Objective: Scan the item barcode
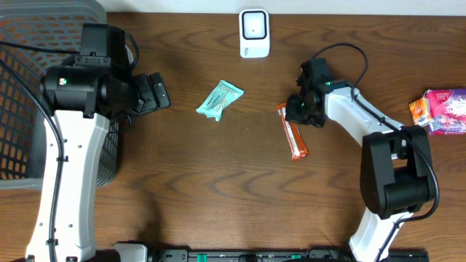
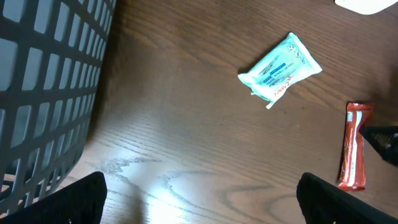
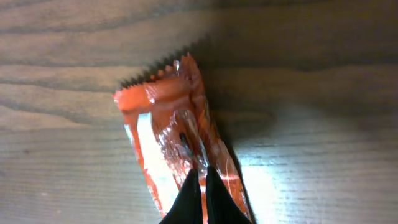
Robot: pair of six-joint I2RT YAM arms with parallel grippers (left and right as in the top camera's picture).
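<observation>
A: Step in hand, reading across from the left?

B: Far left of the white boxy barcode scanner (image 1: 254,33) and lower: a black plastic lattice basket (image 1: 29,87). Then the left gripper (image 1: 151,93), jaws spread wide, nothing between. Nearer, down and left of the scanner, a teal crinkled plastic sachet (image 1: 220,100), lying free. Down and right of the scanner, the orange-red foil-wrapped snack bar (image 1: 293,135), lying on the brown wooden table (image 1: 218,189). At the bar's scanner-side end, the right gripper (image 1: 300,109), jaws pressed together, pinching the wrapper. Far right of the scanner, a pink and orange pile of packets (image 1: 440,109). Looks like the pickup step: grasped, not yet lifted.

A: And next?

B: Probably calls for lifting the bar, carrying it up toward the scanner and turning the barcode side to the scanner's face. Barcode position: impossible to tell.

A: Anything gained by comparing views?

B: From overhead, the pinch hidden under the wrist. From the right wrist, plainly shown: black fingertips (image 3: 189,199) closed on a raised fold of clear film just behind the serrated end. From the left wrist, spread fingers at the lower corners with bare wood between, plus sachet and bar. Of the scanner, only a white corner at the top right edge.
</observation>
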